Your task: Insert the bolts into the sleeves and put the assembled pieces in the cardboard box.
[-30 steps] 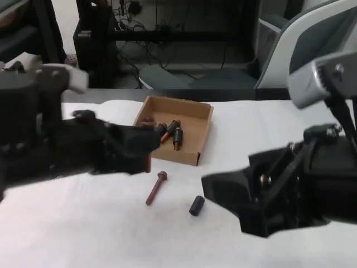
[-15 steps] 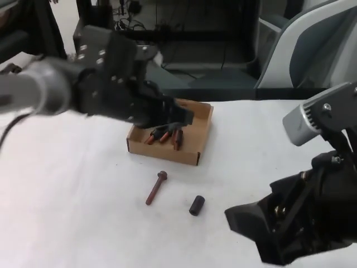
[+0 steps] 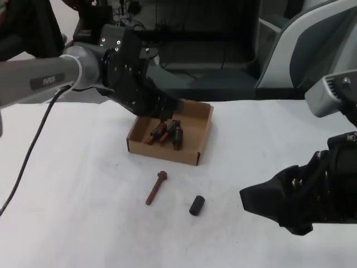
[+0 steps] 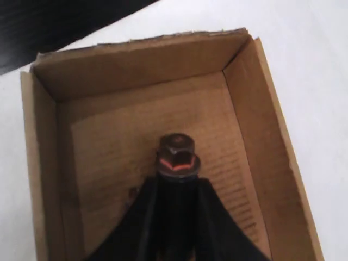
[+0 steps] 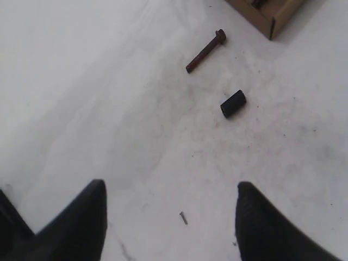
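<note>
- The left gripper (image 4: 176, 187) is clamped on a bolt (image 4: 178, 155). Only its dark, flanged hexagonal head and the reddish end of its shank show past the fingertips, so it cannot be told whether a sleeve sits on the shank.
- The cardboard box (image 4: 247, 109) lies directly beneath these jaws, with a brown fibrous floor and thin, raw-edged walls. If the hard metal piece is let go from too high, it could bounce. A finger brushing a wall could shove the light box aside.
- Assembled pieces (image 3: 166, 133) already lie in the box below the jaws, with coppery shanks in dark sleeves. A dropped piece might glance off them.
- The loose bolt (image 5: 206, 50) lies well ahead of the right jaws. It is long, reddish-brown and smooth-shanked.
- The sleeve (image 5: 233, 103) is a short black cylinder on its side, nearer those jaws than the bolt. Being round, it could roll away if one finger touches it first.
- The right gripper (image 5: 169, 187) is spread wide and holds nothing. It hangs over the white cloth (image 5: 81, 81), whose soft wrinkles could catch a fingertip.
</note>
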Motion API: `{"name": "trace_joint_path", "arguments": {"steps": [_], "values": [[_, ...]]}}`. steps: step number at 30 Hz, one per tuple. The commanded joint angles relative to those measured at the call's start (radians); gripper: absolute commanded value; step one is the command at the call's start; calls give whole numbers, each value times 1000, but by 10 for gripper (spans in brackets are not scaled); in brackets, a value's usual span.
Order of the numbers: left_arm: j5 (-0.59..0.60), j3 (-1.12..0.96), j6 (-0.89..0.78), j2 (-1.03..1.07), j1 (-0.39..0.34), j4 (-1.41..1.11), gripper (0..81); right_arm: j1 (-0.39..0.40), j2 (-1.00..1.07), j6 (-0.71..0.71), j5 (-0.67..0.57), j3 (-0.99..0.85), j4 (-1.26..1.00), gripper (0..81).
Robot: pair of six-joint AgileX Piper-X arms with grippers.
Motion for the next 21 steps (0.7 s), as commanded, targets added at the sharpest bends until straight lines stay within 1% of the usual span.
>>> {"name": "trace_joint_path", "arguments": {"steps": [1,4,9,10,11,13,15,18,19,21], "values": [[7,-29,8,5,2,4,17,-21,-7,-11,-22,-12,-11,680],[51,-29,8,14,2,7,17,-35,-5,-11,-22,-12,-12,680],[51,-32,8,23,2,53,7,-38,-5,-11,-30,-12,-12,680],[51,-32,8,23,2,63,27,-39,-5,-11,-35,-12,-12,680],[51,-32,8,23,2,70,88,-39,-5,-11,-37,-12,-12,680],[51,-32,8,23,2,70,241,-39,-5,-11,-37,-12,-12,680],[51,-33,-15,23,2,70,434,-39,-5,-11,-37,-12,-12,680],[51,-33,-55,23,2,70,662,-39,-5,-11,-37,-12,-12,680],[51,-33,-55,21,2,70,700,-39,-5,-11,-37,-12,-12,680],[51,-33,-55,16,2,68,700,-39,-5,-11,-37,-12,-12,680]]}}
